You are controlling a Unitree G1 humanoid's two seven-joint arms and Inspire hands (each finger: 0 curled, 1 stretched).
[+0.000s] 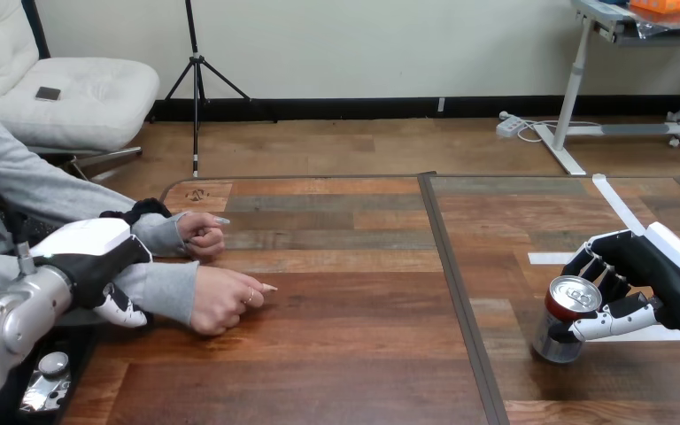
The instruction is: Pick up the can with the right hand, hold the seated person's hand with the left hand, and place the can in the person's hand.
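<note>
Head view: camera set high at the near side, facing forward and down across the wooden table [345, 354]. Close foreground: left hand [88, 252] on the person's forearm [168, 290] at lower left, right hand [664, 274] with the can [572, 295] at lower right. The table's far edge lies mid-frame.

can [569, 320] on table [354, 354], right | person's hands [221, 301] left | left hand [97, 258] on person's forearm [166, 288]

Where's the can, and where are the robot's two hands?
can [574, 296], head view, on its silver lid.
right hand [648, 266], head view, on its black part.
left hand [88, 239], head view, on its white shell.
</note>
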